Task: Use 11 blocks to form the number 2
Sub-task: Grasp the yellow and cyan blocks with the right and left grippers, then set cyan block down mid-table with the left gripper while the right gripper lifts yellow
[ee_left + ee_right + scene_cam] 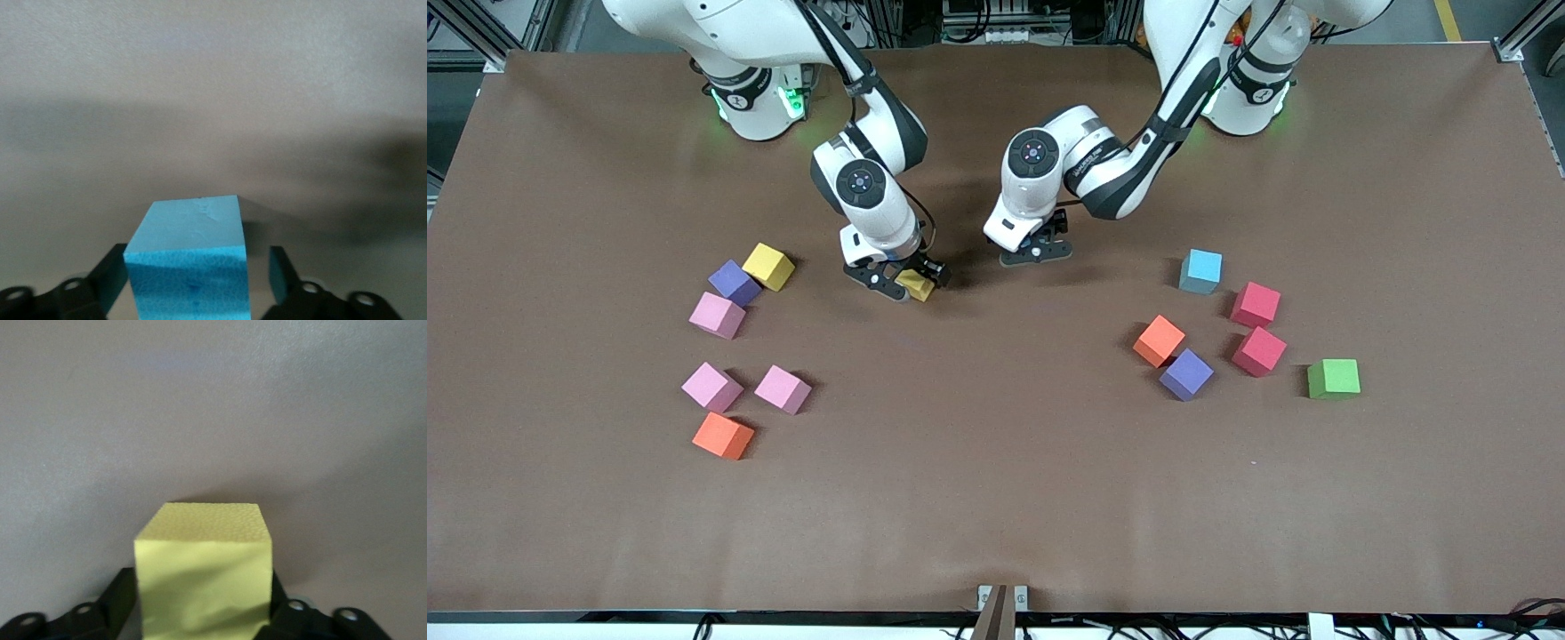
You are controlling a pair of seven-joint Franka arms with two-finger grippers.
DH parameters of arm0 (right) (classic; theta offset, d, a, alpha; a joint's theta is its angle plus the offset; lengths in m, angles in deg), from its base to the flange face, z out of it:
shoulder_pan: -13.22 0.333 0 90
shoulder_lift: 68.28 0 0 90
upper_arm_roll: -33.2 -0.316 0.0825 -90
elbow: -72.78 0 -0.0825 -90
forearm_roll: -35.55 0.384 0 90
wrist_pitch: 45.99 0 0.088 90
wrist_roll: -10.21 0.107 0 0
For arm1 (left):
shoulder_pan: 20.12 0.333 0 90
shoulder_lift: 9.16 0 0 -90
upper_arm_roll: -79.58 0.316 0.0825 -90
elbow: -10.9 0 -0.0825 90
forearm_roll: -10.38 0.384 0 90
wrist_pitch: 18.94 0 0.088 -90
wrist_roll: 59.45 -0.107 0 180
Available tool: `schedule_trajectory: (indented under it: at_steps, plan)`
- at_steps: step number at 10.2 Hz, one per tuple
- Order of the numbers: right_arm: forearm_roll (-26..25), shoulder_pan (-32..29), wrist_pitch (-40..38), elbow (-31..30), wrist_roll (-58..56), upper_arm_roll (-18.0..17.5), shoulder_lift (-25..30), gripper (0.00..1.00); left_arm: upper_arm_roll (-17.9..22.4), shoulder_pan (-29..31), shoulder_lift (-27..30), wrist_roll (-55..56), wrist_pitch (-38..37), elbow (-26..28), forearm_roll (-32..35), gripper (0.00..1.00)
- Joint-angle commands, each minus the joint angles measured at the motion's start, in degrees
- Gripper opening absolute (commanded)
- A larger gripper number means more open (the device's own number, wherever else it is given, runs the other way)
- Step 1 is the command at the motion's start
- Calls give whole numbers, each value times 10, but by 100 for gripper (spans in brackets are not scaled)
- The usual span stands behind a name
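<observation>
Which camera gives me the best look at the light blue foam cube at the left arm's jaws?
The left wrist view: the light blue foam cube fills the foreground between the left gripper jaws, one jaw standing slightly apart. In the front view the gripper hides it completely; the right wrist view shows only a yellow foam cube.

We see even overhead light on the table (996, 498), with short soft shadows beside each block and under both arms. In the wrist views the blue block (190, 267) and yellow block (203, 580) look soft and grainy, and broad blurred shadows cross the surface.
</observation>
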Motion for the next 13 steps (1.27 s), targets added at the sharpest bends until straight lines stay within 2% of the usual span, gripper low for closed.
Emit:
schedule_trajectory:
  at_steps: [1,2,3,4,8,11,13]
  plan:
    - [10,8,8,-6,1,5,1,46,3,-12,5,12,7,8,27,37]
    - [9,8,7,-6,-2,5,1,38,-11,-12,9,7,7,17,27,30]
    - [4,6,2,-5,-5,6,3,31,-23,-12,15,7,7,28,27,30]
    - [4,0,0,-3,-25,7,4,29,-37,-12,24,7,7,44,27,30]
    - [3,-31,-9,1,-115,17,18,25,-114,-12,55,44,5,99,27,31]
    - [3,-48,-20,0,-149,18,25,25,-138,-13,50,73,9,99,27,31]
    - [2,-48,-19,1,-151,18,25,25,-139,-22,47,85,30,99,26,34]
